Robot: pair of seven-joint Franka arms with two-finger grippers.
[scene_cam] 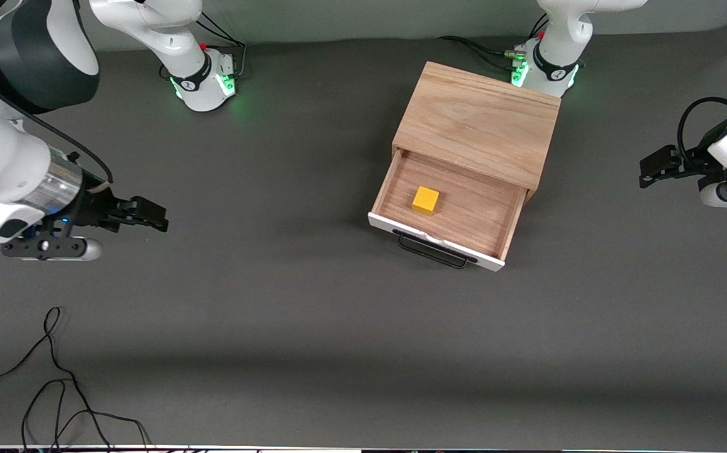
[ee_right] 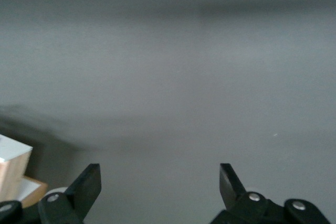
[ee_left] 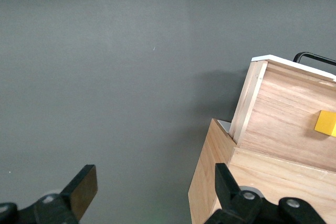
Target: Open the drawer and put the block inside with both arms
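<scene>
White arms are hanging back at both table ends: I'm seeing the right gripper (scene_cam: 161,221) and left gripper (scene_cam: 643,173) spread wide, pinching nothing. Between them the block (scene_cam: 426,201) is sitting in the pulled-out drawer (scene_cam: 458,214) of the box (scene_cam: 478,123).

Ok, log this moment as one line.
drawer: open | block: inside | left gripper: open, empty | right gripper: open, empty
</scene>
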